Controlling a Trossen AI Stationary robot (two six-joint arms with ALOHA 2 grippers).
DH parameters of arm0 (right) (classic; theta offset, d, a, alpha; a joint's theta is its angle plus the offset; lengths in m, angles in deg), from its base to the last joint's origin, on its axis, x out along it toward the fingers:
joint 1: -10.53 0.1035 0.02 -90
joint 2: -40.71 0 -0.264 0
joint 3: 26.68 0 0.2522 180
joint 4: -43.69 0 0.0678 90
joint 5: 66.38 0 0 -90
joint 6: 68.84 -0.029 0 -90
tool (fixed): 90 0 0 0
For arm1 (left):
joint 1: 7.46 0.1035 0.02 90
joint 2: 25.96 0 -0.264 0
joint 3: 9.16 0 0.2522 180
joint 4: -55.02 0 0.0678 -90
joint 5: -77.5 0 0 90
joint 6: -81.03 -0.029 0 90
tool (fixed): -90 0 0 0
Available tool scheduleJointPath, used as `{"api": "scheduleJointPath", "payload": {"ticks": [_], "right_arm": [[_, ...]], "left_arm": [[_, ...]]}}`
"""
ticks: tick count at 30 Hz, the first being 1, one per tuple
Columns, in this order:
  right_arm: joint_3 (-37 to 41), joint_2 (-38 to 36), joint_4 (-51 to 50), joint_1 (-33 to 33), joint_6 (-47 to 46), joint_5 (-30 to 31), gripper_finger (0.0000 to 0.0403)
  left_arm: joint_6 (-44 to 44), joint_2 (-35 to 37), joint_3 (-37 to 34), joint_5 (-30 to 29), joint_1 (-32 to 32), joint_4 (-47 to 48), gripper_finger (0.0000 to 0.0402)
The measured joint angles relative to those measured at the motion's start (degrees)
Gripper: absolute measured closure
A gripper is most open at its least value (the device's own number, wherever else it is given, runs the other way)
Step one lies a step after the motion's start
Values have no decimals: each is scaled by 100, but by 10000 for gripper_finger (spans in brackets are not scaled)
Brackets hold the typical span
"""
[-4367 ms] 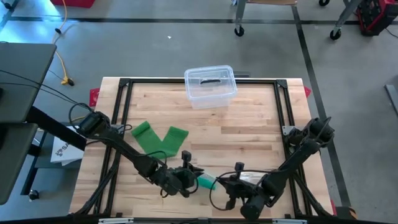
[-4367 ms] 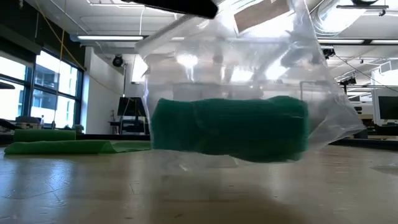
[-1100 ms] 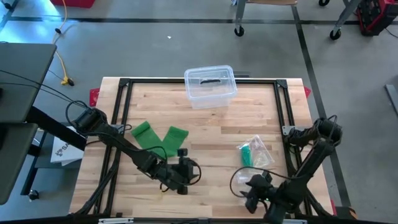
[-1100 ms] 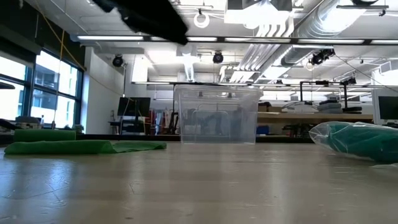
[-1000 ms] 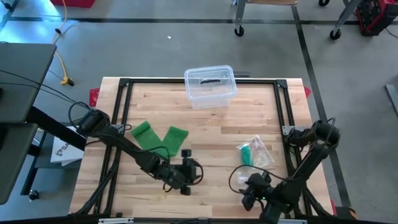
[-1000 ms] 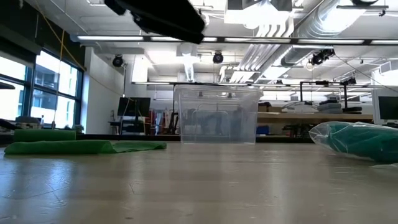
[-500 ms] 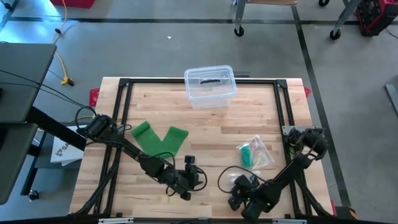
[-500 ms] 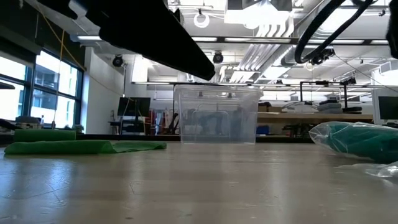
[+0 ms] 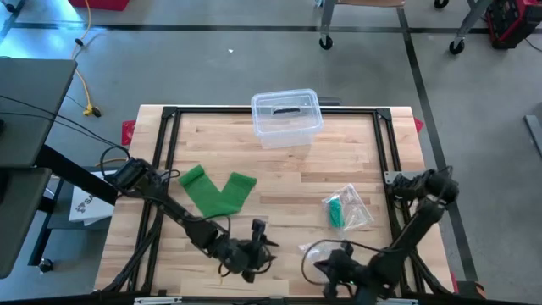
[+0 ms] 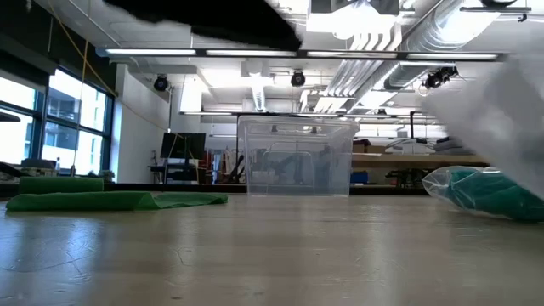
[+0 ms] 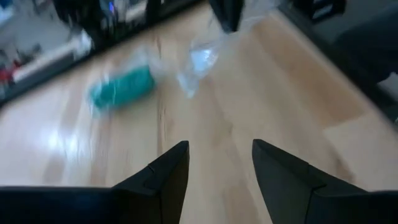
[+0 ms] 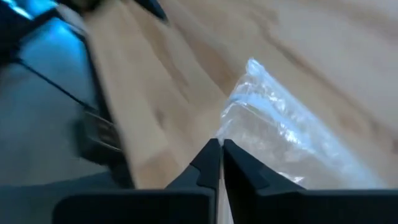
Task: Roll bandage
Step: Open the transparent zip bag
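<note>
A green bandage (image 9: 216,188) lies unrolled and bent on the table's left half. A rolled green bandage sits inside a clear plastic bag (image 9: 345,209) on the right half, also seen in the low view (image 10: 489,191) and the left wrist view (image 11: 121,87). My right gripper (image 9: 329,264) is at the near edge, shut, with a separate, empty clear plastic bag at its fingertips (image 12: 219,144). My left gripper (image 9: 262,246) hovers open near the near edge's middle, with nothing between its fingers (image 11: 219,158). My right gripper appears to pinch this empty bag by an edge at its fingertips, though the fingers hide the exact spot. That plastic stands raised off the table (image 10: 510,110). The bag holding the roll lies on the wood.
A clear lidded box (image 9: 286,114) stands at the far edge's middle. A black frame (image 9: 169,114) runs around the tabletop. Bare wood lies between the flat bandage and the bag.
My left gripper has moved a little toward the near edge. My right gripper has shifted along the near edge. Loose clear plastic has risen off the table at the right of the low view, while the bagged roll has come down onto the table.
</note>
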Motion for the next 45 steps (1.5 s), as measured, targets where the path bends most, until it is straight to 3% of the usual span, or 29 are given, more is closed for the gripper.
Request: {"api": "scheduleJointPath", "payload": {"ticks": [7, 13, 19, 22, 26, 29, 32, 39, 45], "right_arm": [[-2, -332, 479, 659, 1119, 1567, 401], [-2, -342, 839, 1014, 1329, 2132, 402], [-2, -342, 1030, 1164, 1702, 2914, 402], [-2, -342, 1110, 1164, 1682, 3091, 403], [-2, -342, 1413, 1162, 1759, 3094, 403], [-2, -342, 1887, 1161, 2327, 3104, 403], [-2, -342, 2415, 1125, 2974, 3104, 403], [-2, -342, 3389, 975, 4271, 3087, 403], [-2, -342, 3786, 891, 4808, 3068, 403]], "left_arm": [[-986, 6, 2, 298, -3, -1046, 229], [-1145, -18, 2, 1908, 431, -1989, 229], [-1290, -378, 7, 2892, 953, -2883, 228], [-1263, -764, 7, 3287, 1150, -3766, 222], [-1182, -1216, 4, 3367, 1315, -4774, 207], [-886, -1477, 41, 3686, 1406, -5257, 194], [-569, -1688, 278, 4120, 1446, -5283, 185], [-538, -1856, 834, 4112, 1435, -4546, 181], [-496, -1856, 1037, 4081, 1433, -4138, 192]]}}
